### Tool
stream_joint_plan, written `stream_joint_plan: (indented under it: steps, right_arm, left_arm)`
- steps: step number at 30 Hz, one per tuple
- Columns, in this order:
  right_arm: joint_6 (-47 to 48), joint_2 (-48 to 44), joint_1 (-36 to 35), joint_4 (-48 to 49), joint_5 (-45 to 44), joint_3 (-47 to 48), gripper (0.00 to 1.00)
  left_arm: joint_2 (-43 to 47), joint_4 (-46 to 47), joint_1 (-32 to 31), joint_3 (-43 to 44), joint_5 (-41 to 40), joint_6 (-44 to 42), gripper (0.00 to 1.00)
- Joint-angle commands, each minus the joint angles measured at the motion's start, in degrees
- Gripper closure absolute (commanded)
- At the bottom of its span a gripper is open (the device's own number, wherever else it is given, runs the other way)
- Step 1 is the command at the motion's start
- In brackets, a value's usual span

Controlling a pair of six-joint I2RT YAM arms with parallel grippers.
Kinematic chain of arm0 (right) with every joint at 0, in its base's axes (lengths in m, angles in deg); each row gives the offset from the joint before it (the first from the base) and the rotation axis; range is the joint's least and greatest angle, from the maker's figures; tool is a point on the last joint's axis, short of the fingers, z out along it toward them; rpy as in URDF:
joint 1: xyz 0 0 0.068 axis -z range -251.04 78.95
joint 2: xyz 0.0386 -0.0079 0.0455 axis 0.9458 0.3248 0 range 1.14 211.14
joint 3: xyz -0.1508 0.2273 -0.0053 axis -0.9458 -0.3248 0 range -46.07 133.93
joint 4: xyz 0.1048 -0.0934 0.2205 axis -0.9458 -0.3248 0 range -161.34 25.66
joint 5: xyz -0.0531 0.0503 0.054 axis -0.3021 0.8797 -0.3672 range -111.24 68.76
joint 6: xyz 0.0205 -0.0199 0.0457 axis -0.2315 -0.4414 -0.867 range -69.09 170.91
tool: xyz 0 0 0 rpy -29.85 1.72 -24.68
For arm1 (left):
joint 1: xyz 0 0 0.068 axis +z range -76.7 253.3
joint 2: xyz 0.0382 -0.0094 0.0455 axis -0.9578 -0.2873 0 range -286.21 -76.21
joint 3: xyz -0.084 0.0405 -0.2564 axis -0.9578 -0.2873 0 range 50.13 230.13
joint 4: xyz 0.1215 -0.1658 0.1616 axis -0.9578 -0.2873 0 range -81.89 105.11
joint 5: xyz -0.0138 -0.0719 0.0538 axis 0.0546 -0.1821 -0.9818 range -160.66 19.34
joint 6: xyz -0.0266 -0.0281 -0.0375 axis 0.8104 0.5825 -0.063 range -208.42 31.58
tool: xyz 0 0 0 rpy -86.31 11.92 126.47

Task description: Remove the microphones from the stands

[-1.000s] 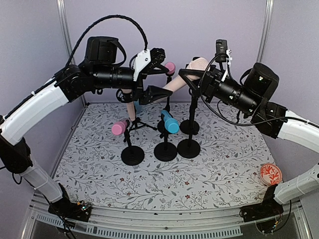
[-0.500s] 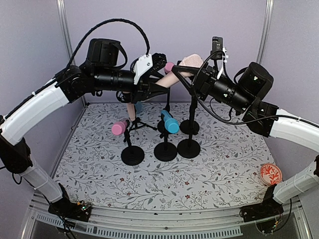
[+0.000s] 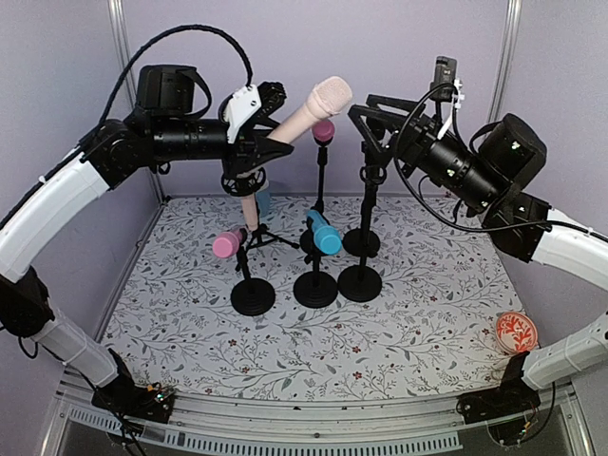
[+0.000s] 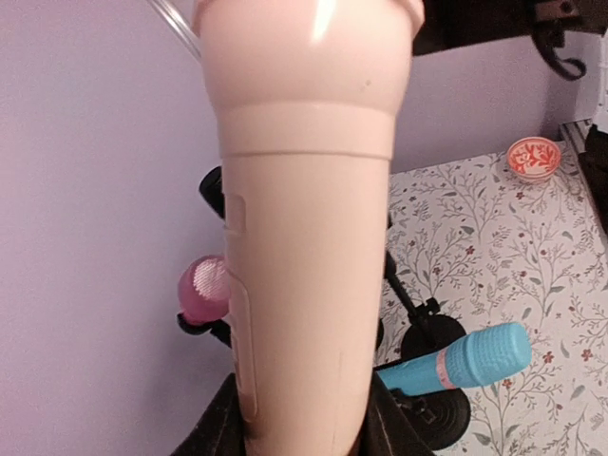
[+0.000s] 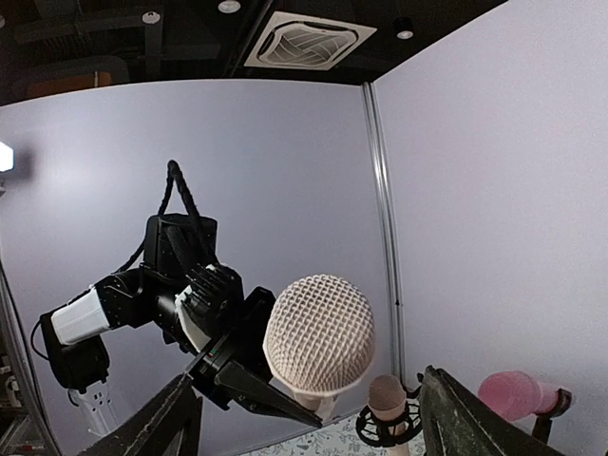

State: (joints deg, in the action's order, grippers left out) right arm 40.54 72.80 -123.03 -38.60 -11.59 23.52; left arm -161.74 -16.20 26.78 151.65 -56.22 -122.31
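A pale pink microphone (image 3: 313,106) with a mesh head points up and to the right, high above the table. My left gripper (image 3: 274,141) is shut on its handle. In the left wrist view the microphone body (image 4: 304,237) fills the frame, with the left gripper (image 4: 304,442) clamped round its base. My right gripper (image 3: 369,112) stands open just right of the head, not touching it. From the right wrist the mesh head (image 5: 318,332) shows ahead of the open right gripper (image 5: 309,385). Below stands the tall black stand (image 3: 370,180), with nothing in it.
Other microphones stay on their stands: a pink one (image 3: 228,244), a blue one (image 3: 324,234), a magenta one (image 3: 323,131) and a brownish one in a shock mount (image 3: 249,204). Black round bases (image 3: 359,282) cluster mid-table. A red bowl (image 3: 516,332) sits at the right.
The left gripper shut on the microphone's handle and carried it up and left. The right gripper let go, opened and rose a little.
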Motion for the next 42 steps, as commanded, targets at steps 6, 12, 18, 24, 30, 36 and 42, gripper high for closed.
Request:
stream_joint_plan:
  steps: [6, 12, 18, 24, 30, 36, 42]
  right_arm:
    - [3.64, -12.87, 3.08, -6.17, -13.19, -8.8, 0.19]
    - [-6.52, -19.21, 8.89, -16.14, -13.22, -15.77, 0.26]
    - [-22.54, -18.46, 17.35, -26.38, -0.13, -19.39, 0.26]
    - [-28.95, -14.15, 20.69, -26.13, 10.51, -24.26, 0.21]
    - [-34.84, -13.88, 22.95, -20.78, 13.01, -30.51, 0.21]
    - [-40.61, -12.18, 26.83, -14.98, 20.43, -36.72, 0.22]
    - [-44.89, -3.17, 29.55, -4.46, 30.2, -39.04, 0.22]
  left_arm:
    - [14.94, -5.32, 23.73, -8.43, -1.11, 2.66, 1.0]
    - [25.75, -4.7, 41.82, -28.96, 3.09, 0.68, 1.0]
    - [22.55, -2.17, 48.56, -44.3, 2.04, 0.26, 1.0]
    - [10.82, 3.89, 48.43, -46.7, 0.39, 4.44, 1.0]
    - [-0.62, 8.94, 48.1, -46.55, -6.67, 3.26, 1.0]
    - [-8.73, 8.05, 48.92, -47.47, -13.35, 4.08, 1.0]
    - [-7.17, 10.08, 49.94, -53.41, -14.43, 6.75, 0.97]
